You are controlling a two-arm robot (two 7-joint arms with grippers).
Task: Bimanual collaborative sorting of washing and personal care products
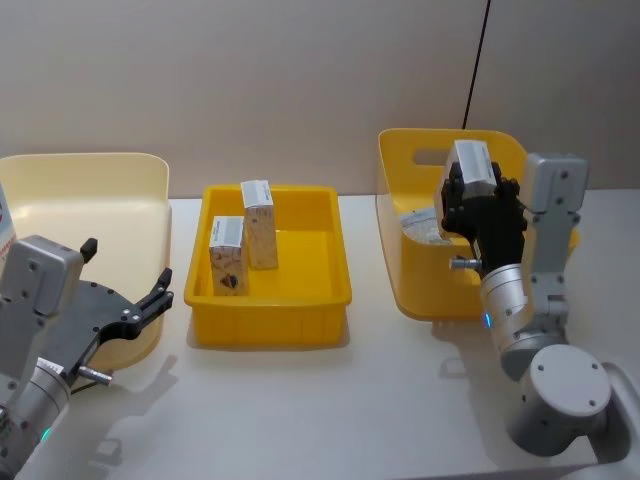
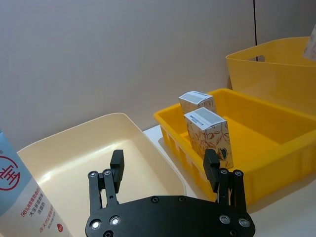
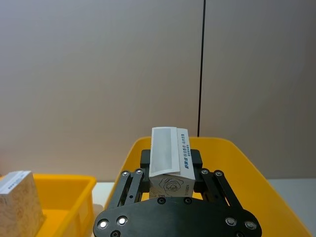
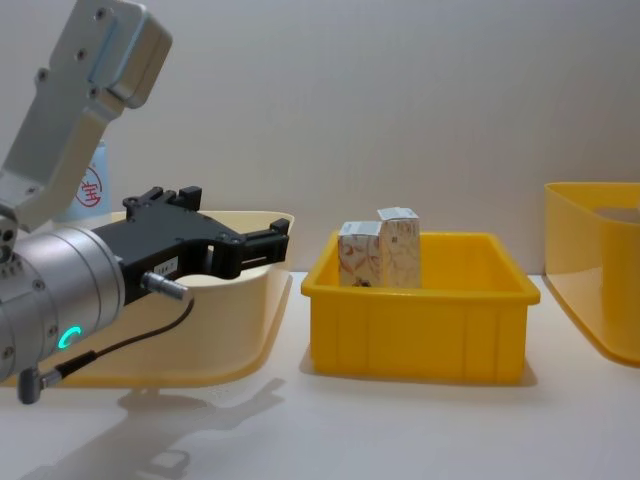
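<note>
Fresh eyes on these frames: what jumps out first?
The right gripper, raised over the deep yellow tub on the right, jaws shut on a white carton. Next, two cartons standing in the centre yellow tray, with the left gripper open beside the cream tub.

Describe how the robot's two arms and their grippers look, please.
Both arms are silver-grey metal with rounded cylindrical joints and boxy grey links. Each ends in a black gripper: the left gripper and the right gripper have flat black plates with silver screws and black fingers. A thin black cable and a small cyan light show at the left wrist.
</note>
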